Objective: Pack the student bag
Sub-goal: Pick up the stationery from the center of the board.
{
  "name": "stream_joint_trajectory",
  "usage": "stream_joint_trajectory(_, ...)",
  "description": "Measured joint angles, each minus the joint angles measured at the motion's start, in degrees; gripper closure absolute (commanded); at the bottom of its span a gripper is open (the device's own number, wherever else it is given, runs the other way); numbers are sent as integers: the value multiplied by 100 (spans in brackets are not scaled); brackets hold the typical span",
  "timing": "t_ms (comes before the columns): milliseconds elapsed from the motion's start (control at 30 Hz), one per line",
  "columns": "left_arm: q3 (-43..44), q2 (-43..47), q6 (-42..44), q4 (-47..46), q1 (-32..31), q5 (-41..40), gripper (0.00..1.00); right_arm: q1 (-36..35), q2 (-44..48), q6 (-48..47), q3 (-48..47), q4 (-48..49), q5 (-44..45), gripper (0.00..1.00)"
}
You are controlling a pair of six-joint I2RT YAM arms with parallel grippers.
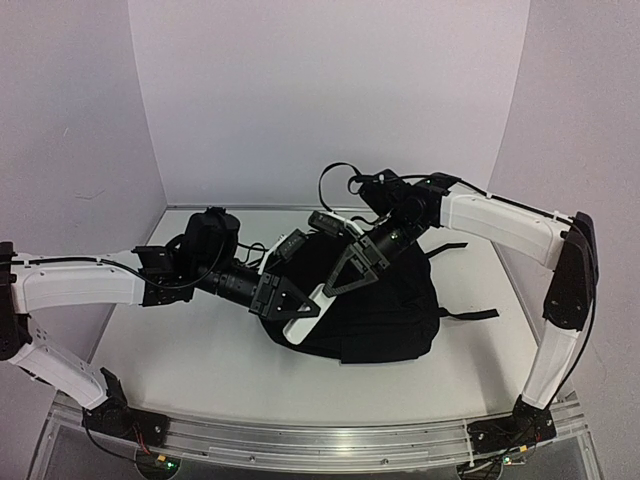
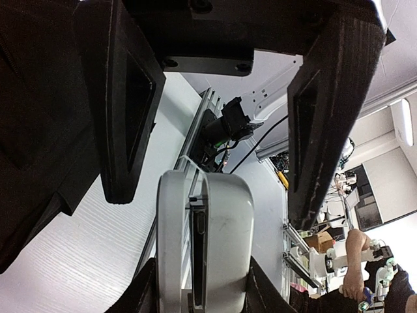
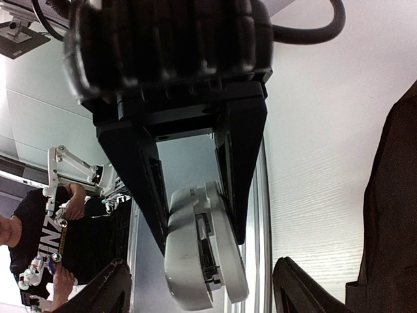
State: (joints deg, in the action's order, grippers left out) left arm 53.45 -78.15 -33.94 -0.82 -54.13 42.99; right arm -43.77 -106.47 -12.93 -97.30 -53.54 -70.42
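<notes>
Black fabric fills the middle of the overhead view: the student bag (image 1: 385, 315) lies flat on the white bench (image 1: 180, 370), with two straps trailing to its right. Both arms reach in over its left part. The right claw (image 1: 335, 282) and the left claw (image 1: 290, 303) meet nose to nose at a white plastic item (image 1: 303, 315), which slants across the bag's left edge.

From the left wrist, the left claw (image 2: 212, 208) is spread wide. Its two dark fingers (image 2: 124, 111) stand well apart. The white plastic item (image 2: 205, 248) shows in the gap near their tips, and neither finger appears to touch it. The student bag (image 2: 32, 130) darkens the left side, with the bench (image 2: 71, 261) pale beneath it.

From the right wrist, the right claw (image 3: 202, 238) is clamped on the white plastic item (image 3: 202, 261), with a finger (image 3: 244, 176) pressed against each side of its upper end. The rest of the item juts out past the tips. The student bag (image 3: 391, 215) rises along the right edge, and the bench (image 3: 313, 163) lies between it and the claw.
</notes>
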Motion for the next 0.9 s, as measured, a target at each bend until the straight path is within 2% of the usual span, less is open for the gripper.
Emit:
stream_joint_trajectory(167,0,0,-54,-132,0,11,81,-6,23,-32,0,-5,-69,47)
stream_joint_trajectory(400,0,0,-64,-297,2,37,80,-28,74,-52,0,-4,-121,48)
stream_joint_trajectory(567,0,0,-64,-358,0,89,77,-98,118,-50,0,-6,-55,59)
stream_joint_trajectory(667,0,0,-68,-387,-19,98,69,-107,118,-54,0,-4,-24,70)
stream_joint_trajectory(800,-3,41,-75,-388,-22,26,50,-105,129,-147,-3,23,8,80)
stream_joint_trajectory(900,-40,190,-43,-363,-20,-288,37,-123,131,-44,-9,11,107,84)
